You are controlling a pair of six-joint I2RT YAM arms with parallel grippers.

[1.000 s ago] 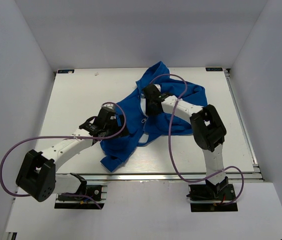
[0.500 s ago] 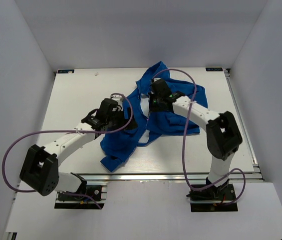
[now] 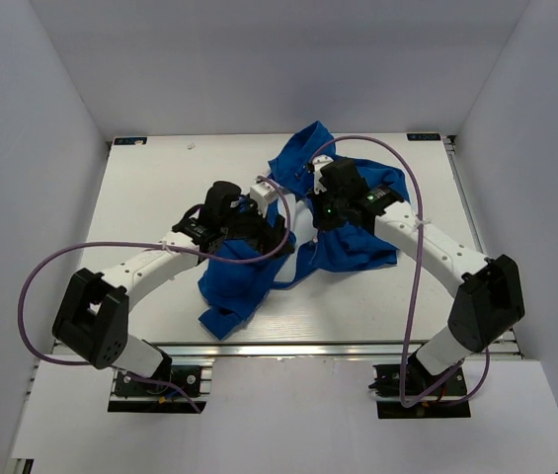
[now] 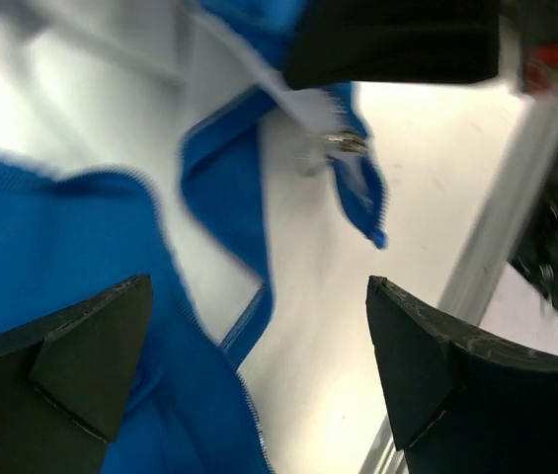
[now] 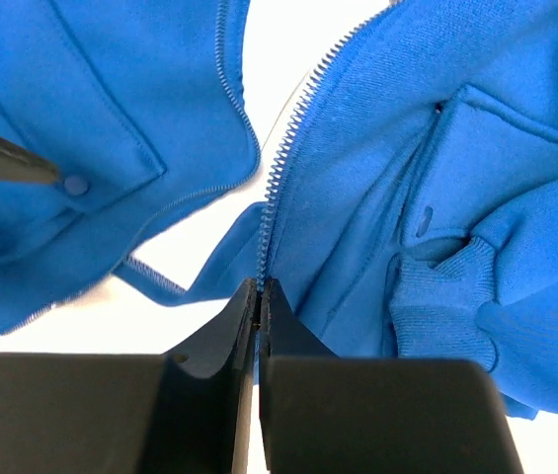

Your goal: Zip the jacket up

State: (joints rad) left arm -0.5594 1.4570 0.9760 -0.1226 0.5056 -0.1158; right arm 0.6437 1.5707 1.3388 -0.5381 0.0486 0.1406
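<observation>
**Status.** The jacket (image 3: 358,249) lies crumpled on the counter (image 3: 150,188), from centre toward 12 o'clock. Its front is open. The two zipper edges stand apart with bare counter showing between them, so no part of the closure is made. Judged from this, what is left is to bring the edges together, seat the slider at the hem end and draw it along the whole run.

**Grippers.** The right gripper (image 5: 260,291) reaches in from 4 o'clock. It is closed, pinching the jacket at the zipper edge. The left gripper (image 4: 259,286) comes in from 8 o'clock with its jaws spread wide, holding nothing.

**View comparison.**
- The top view shows both arms meeting over the jacket. It does not resolve the zipper or either grip.
- The right wrist view shows the teeth (image 5: 288,148) running from 12 o'clock straight down into the closed tips. It also shows a flap pocket snap (image 5: 76,185) at 9 o'clock and a ribbed cuff (image 5: 437,306) at 3 o'clock.
- The left wrist view, blurred, alone shows a metal slider (image 4: 348,143) hanging on a lifted edge under a black body at 1 o'clock, probably the right gripper.
</observation>
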